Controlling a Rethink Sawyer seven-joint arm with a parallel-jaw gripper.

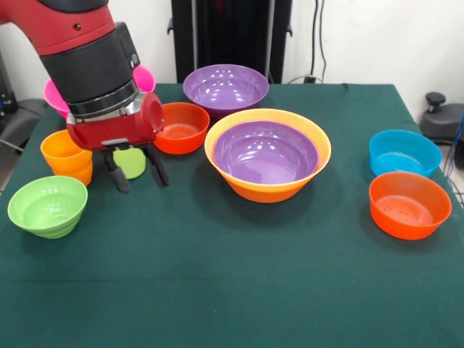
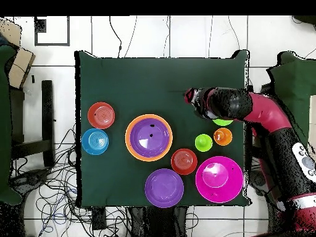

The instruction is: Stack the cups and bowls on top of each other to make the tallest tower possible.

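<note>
My gripper (image 1: 141, 185) is open and empty, hanging over the table's left side. The lime green cup (image 1: 130, 162) shows behind it, between the fingers. In the overhead view the gripper (image 2: 189, 95) is apart from that cup (image 2: 203, 142). The orange cup (image 1: 67, 156) stands left of it, with the small lime green bowl (image 1: 47, 206) in front. The tower is the large yellow-orange bowl (image 1: 239, 185) with a purple bowl (image 1: 267, 154) nested in it at mid-table. The second purple bowl (image 1: 225, 88), a red-orange bowl (image 1: 183, 128) and the pink bowl (image 1: 51, 98) stand behind.
A blue bowl (image 1: 404, 152) and the other red-orange bowl (image 1: 409, 205) stand together at the right side. My arm (image 1: 94, 65) hides most of the pink bowl. In the overhead view the arm (image 2: 247, 105) covers part of the lime green bowl (image 2: 223, 122).
</note>
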